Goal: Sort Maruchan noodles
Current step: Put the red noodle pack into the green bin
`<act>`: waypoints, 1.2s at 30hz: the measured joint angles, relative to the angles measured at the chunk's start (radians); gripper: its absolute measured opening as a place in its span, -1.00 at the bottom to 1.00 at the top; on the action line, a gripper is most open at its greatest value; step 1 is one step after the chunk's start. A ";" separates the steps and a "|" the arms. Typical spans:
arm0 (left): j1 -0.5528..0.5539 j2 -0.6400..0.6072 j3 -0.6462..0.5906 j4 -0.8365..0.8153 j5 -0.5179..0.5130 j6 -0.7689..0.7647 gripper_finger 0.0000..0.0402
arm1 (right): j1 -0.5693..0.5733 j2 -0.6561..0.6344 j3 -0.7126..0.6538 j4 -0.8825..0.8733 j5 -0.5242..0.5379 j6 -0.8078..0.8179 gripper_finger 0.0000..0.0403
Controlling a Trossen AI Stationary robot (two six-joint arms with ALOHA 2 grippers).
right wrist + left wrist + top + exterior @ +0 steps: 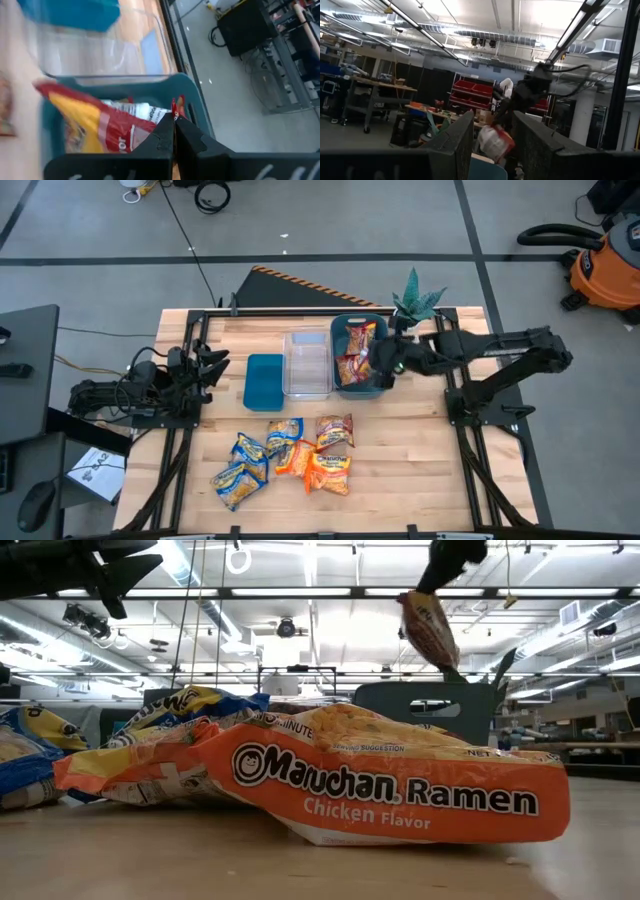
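My right gripper (383, 366) hangs over the teal bin (378, 388) at the table's far side, shut on a dark red noodle packet (430, 630). Another dark red packet (361, 334) lies inside that bin. On the near half of the table lie loose packets: blue-and-yellow ones (240, 470), orange ones (328, 471) and a dark red one (335, 430), some overlapping. My left gripper (212, 365) waits open at the table's left edge, touching nothing. My right gripper pinches the dark red packet by its crimped end edge (178, 106) between the two shut fingers (161, 134). The fingers come from above, slanting in from the table's right. The packet is lifted clear and hangs below the fingers, its lower end (441, 662) just above the bin's rim.
A clear bin (306, 363) stands left of the teal bin, and another teal bin stands left of that. A small plant (418, 300) stands by the far right corner of the right-hand teal bin. The table's near right part is bare wood.
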 joint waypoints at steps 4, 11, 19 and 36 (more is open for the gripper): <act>0.000 0.000 0.000 -0.001 0.000 0.005 -0.29 | -0.126 0.002 -0.043 0.054 -0.101 -0.110 -0.96; 0.000 0.000 0.000 -0.014 0.000 0.005 -0.29 | -0.316 -0.005 -0.152 0.176 -0.369 -0.222 -0.96; 0.000 0.000 0.000 -0.019 0.000 0.006 -0.29 | -0.385 0.001 -0.262 0.173 -0.581 -0.159 -0.78; 0.000 0.000 0.000 -0.008 0.000 0.007 -0.29 | -0.073 0.033 -0.166 0.320 -0.616 0.218 -0.41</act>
